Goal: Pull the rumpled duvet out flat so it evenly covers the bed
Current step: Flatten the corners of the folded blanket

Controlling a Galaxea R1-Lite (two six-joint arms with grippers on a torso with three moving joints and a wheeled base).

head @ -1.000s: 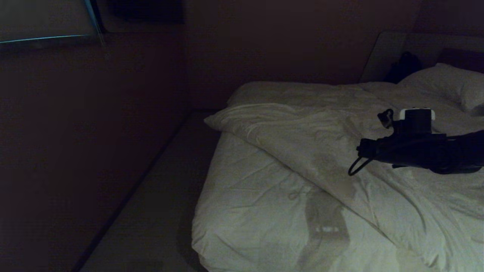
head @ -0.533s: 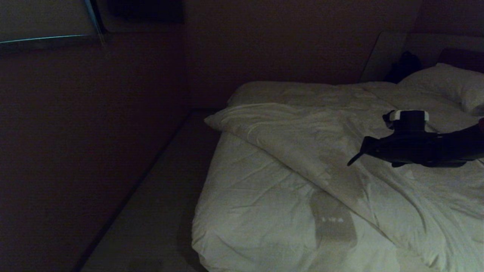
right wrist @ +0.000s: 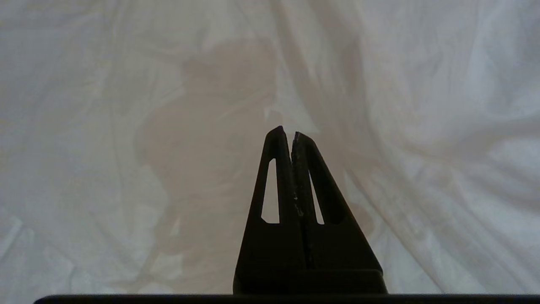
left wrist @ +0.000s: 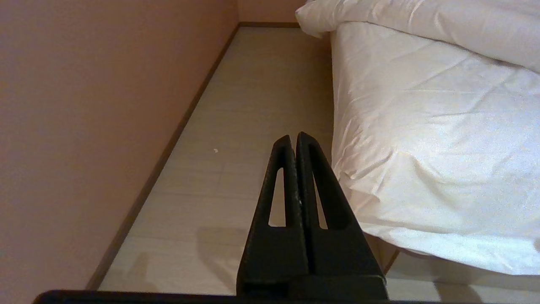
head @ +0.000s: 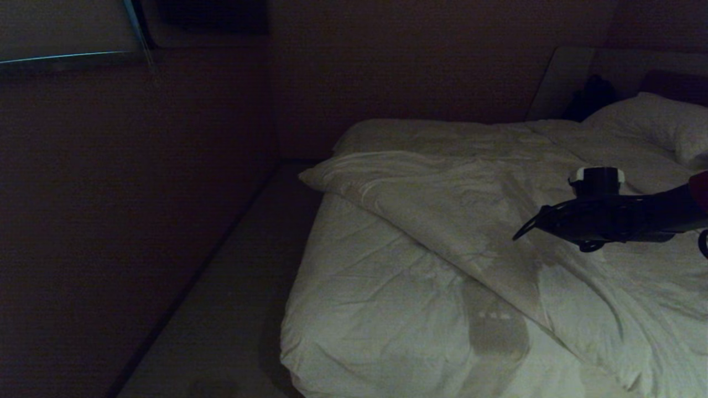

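Movement over the last second belongs to the right arm alone: in the head view its dark forearm has dropped a little lower over the bed (head: 310, 342) and levelled out, and the cable loop that hung below its tip a second ago is still seen there. Its shadow on the cloth has slid toward the duvet's folded edge. The bedding itself has not shifted, so I judge this a reach under way, with no pulling done so far.

The right gripper (head: 520, 234) is clenched, fingers (right wrist: 276, 145) pressed together on nothing, and it hangs above the duvet (head: 442, 188) without touching it, as far as the head view and the right wrist view show. Under it lie only creased white folds.

The duvet sits folded back on the slant: its folded edge runs from the far left side of the bed, where a puffy corner overhangs the mattress edge, down toward the near right. The foot-end left corner of the mattress shows only the thinner sheet (head: 365, 298), uncovered. A pillow (head: 652, 121) rests at the head end. The fold edge lies just left of and below the gripper tip.

The left gripper (left wrist: 294, 141) is parked low beside the bed's left edge, closed and empty, pointing along the floor (left wrist: 236, 126).
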